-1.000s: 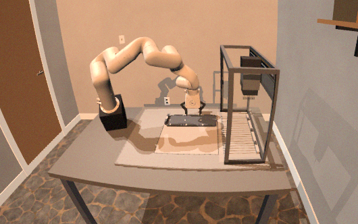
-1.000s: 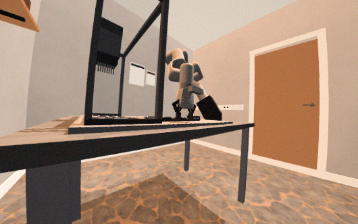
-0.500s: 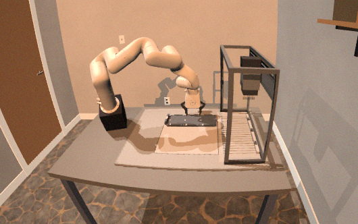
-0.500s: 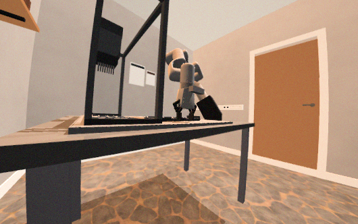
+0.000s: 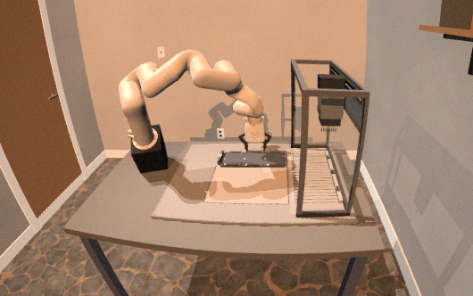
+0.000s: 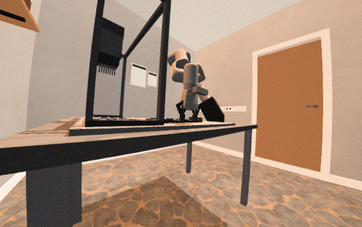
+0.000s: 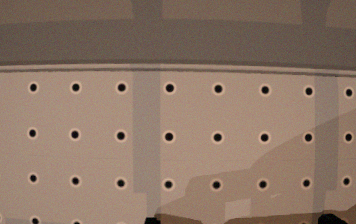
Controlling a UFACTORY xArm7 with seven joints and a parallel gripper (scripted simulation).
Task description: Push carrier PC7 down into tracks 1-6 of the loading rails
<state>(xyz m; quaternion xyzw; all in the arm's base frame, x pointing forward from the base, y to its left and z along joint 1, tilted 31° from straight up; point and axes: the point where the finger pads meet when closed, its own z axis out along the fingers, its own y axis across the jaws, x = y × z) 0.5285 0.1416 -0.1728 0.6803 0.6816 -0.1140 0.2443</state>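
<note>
table (image 5: 112, 209) (carrier (image 5: 252, 159) under open gripper (image 5: 253, 149))

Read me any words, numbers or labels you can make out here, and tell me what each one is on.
None can be read.
Two white sheets on the wall: any print too blurred to read.
Track number tiles by the rails: too small to make out.
Carrier: no label visible.

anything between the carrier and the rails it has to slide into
Nothing visible. In the top view the flat dark rectangular carrier lies on the pale mat with its far end right at the slatted loading rails inside the dark metal frame. The open end effector stands over the carrier, holding nothing.
</note>
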